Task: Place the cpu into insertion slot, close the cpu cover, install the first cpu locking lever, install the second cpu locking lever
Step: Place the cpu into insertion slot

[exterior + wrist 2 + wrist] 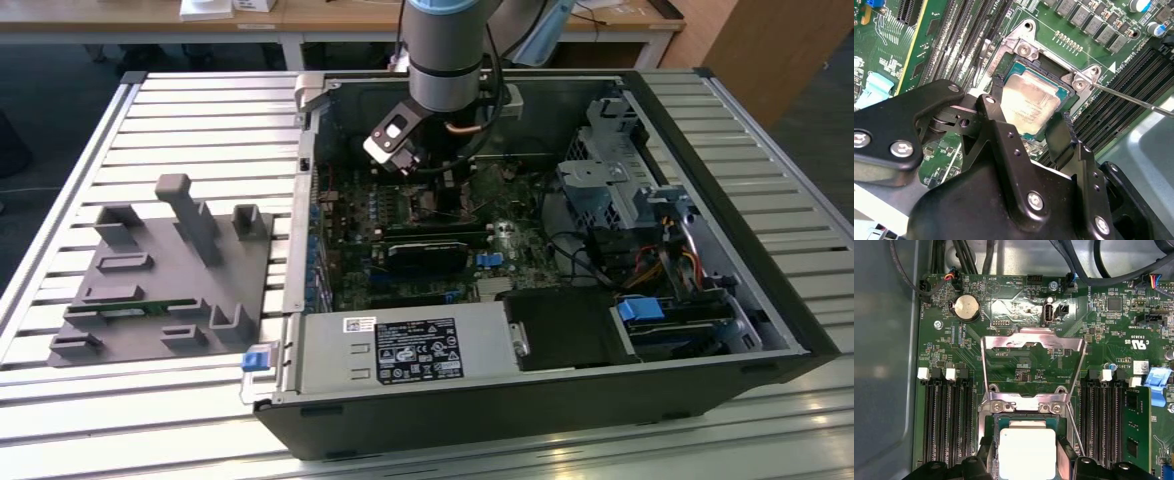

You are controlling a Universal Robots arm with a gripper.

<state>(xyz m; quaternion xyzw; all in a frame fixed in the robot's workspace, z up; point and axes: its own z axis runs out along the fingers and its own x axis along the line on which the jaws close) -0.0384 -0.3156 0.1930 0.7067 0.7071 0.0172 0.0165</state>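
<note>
The cpu (1029,102) is a pale silver square chip lying in the insertion slot (995,426) on the green motherboard. My gripper (1031,107) hangs straight over it, and its black fingers (998,95) stand open on two opposite sides of the chip. In the first wrist view the cpu (1026,452) sits between the same fingers (1068,452). The cpu cover (1004,342), a shiny metal frame, is swung back open beyond the socket. A thin locking lever (1134,100) stands free beside the socket. In the exterior view the gripper (438,190) reaches down into the open computer case.
The open computer case (534,410) lies on a slatted table, with a power supply (400,350) near its front and drive bays (641,200) at the exterior view's right. A grey parts fixture (160,270) sits at the left. Memory slots (946,425) flank the socket.
</note>
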